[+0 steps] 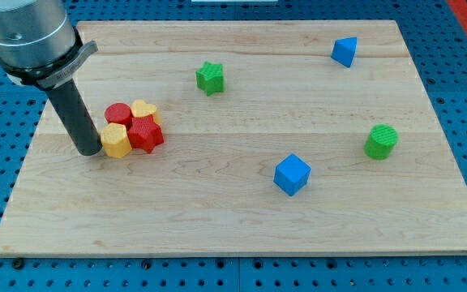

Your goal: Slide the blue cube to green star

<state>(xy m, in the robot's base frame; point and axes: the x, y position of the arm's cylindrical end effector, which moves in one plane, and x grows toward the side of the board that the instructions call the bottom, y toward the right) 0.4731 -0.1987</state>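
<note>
The blue cube [291, 174] lies on the wooden board [242, 219], right of centre and toward the view's bottom. The green star [210, 77] lies near the view's top, left of centre, well apart from the cube. My tip [90, 151] rests on the board at the view's left, just left of a yellow block [116, 141] and far left of the blue cube.
A tight cluster sits right of my tip: a red cylinder [118, 113], a yellow heart [143, 109], a red star-like block [145, 133] and the yellow block. A blue triangular block [344, 51] lies at top right. A green cylinder [381, 141] lies at right.
</note>
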